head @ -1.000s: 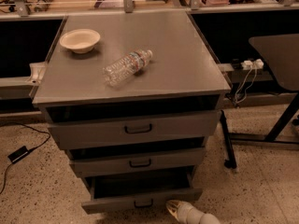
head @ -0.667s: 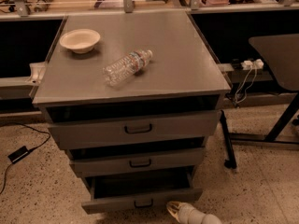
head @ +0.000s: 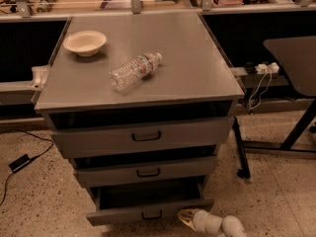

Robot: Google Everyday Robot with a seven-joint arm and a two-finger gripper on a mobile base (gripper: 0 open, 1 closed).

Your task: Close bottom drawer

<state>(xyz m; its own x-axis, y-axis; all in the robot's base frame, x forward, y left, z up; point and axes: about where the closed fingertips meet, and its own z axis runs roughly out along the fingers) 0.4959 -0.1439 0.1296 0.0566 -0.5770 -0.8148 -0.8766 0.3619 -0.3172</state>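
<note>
The bottom drawer [head: 118,215] is the lowest and narrowest grey front of the cabinet. It stands pulled out further than the two drawers above, with its dark inside showing and a small dark loop handle [head: 151,215] at centre. My gripper [head: 185,218] is at the bottom edge of the view, white arm behind it, its pale tip close to the right part of the drawer's front, just right of the handle.
The cabinet top [head: 177,68] carries a white bowl [head: 84,42] and a clear plastic bottle [head: 134,71] lying on its side. The top drawer [head: 98,142] and middle drawer [head: 108,174] are slightly open. A dark table with metal legs [head: 291,137] stands right. A cable [head: 22,159] lies on the floor left.
</note>
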